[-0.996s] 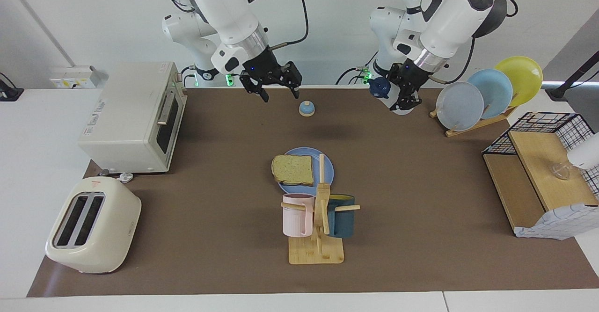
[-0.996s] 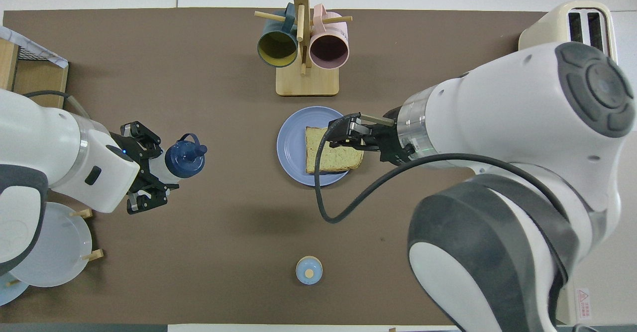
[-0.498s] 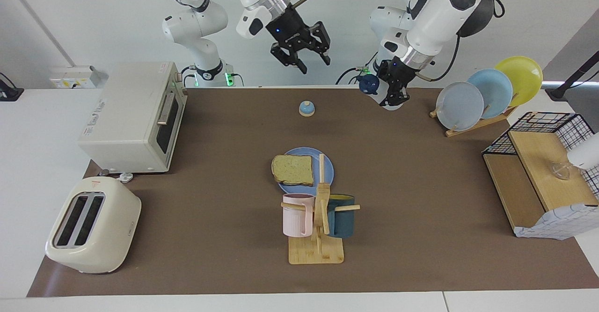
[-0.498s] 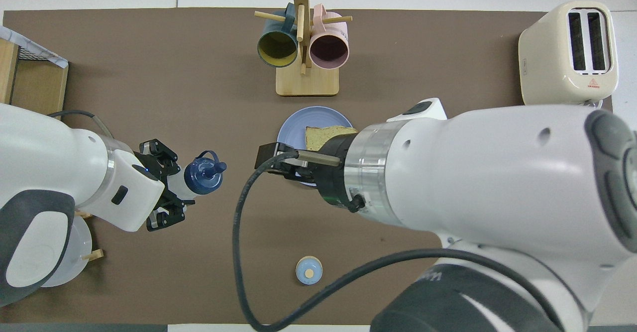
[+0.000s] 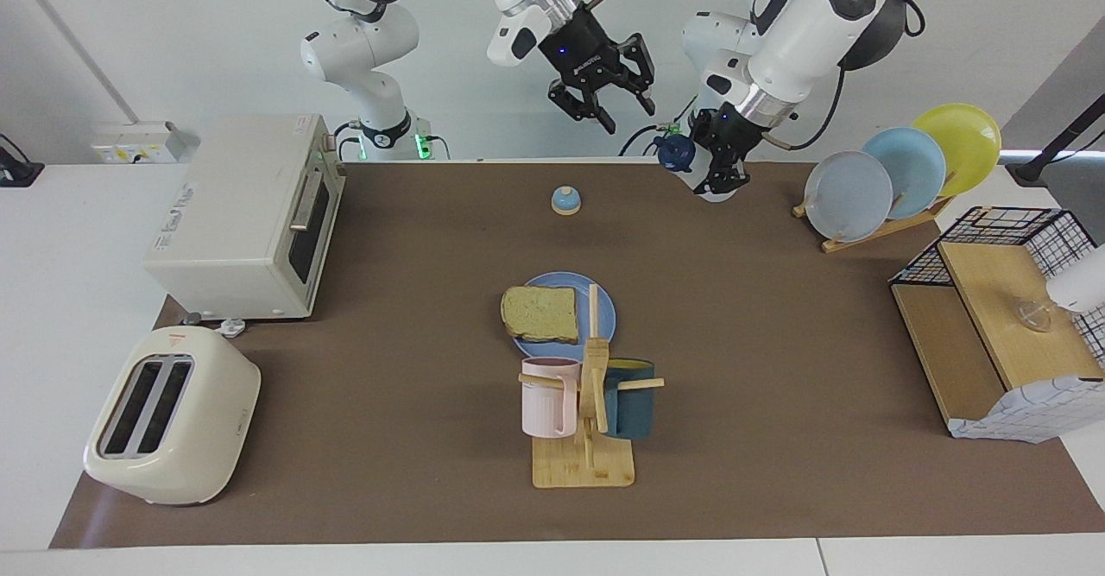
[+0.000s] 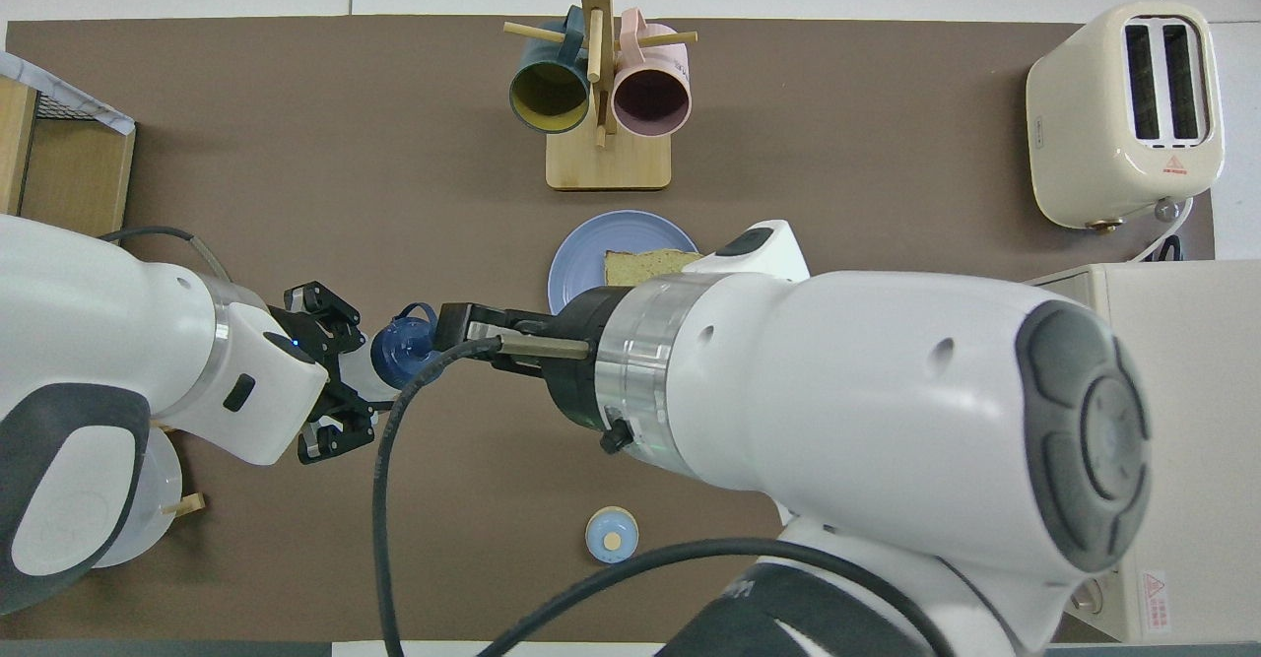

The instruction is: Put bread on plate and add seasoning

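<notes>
The bread (image 5: 539, 313) (image 6: 645, 265) lies flat on the blue plate (image 5: 607, 304) (image 6: 574, 265) at mid-table, its crust just over the rim toward the right arm's end. My left gripper (image 5: 723, 170) (image 6: 345, 381) is shut on the seasoning bottle (image 5: 676, 151) (image 6: 399, 354), tipped on its side in the air, dark blue cap pointing toward the table's middle. High in the air, close beside the bottle's cap, my right gripper (image 5: 617, 117) is open and holds nothing. From overhead, the right arm's wrist covers part of the plate.
A small blue-domed bell (image 5: 565, 201) (image 6: 611, 535) sits near the robots. The mug rack (image 5: 587, 420) (image 6: 601, 105) stands just past the plate. Toaster (image 5: 173, 416) and oven (image 5: 246, 213) fill the right arm's end; plate rack (image 5: 898, 174) and wire shelf (image 5: 1001, 317) the left arm's end.
The right gripper has risen from over the bread and swung toward the left arm's bottle, its jaws narrowing. The left gripper has carried the bottle slightly toward the table's middle.
</notes>
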